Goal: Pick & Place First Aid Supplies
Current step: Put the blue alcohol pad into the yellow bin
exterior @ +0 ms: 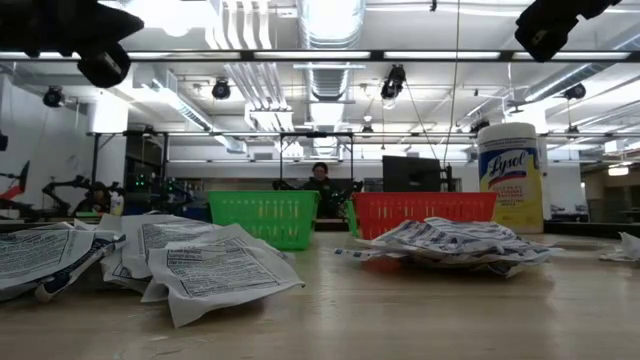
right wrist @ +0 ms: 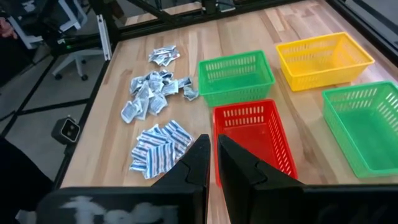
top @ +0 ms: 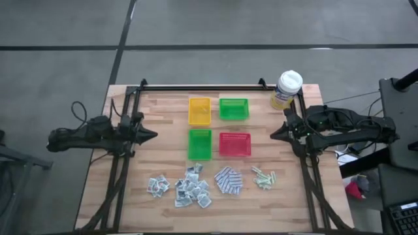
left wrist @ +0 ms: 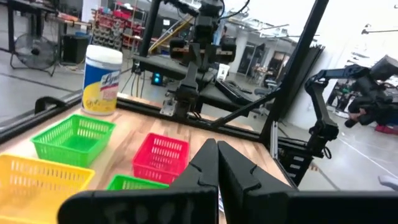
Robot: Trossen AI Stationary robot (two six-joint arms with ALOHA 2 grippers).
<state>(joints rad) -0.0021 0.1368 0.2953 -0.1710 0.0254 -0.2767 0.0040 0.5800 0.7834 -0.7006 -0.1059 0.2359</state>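
Both sets of jaws closed, fingers pressed together, holding nothing. Left gripper (top: 151, 136) moving over the table's left edge; right gripper (top: 274, 134) over the right edge, level with the trays. Neither is near the supplies.

Supplies lie in piles along the near edge: white-grey sachets (top: 185, 188) left and centre, blue-and-white pads (top: 228, 180) right of them, pale green strips (top: 264, 177) farthest right.

Likely risks: packets are thin, flat, crinkled foil or paper, overlapping in heaps. A pinch may lift several at once or slide off one lying flat on the smooth wood. Trays are light lattice plastic, green tray (top: 200, 144) and red tray (top: 234, 143) nearest; a nudge could shift them.
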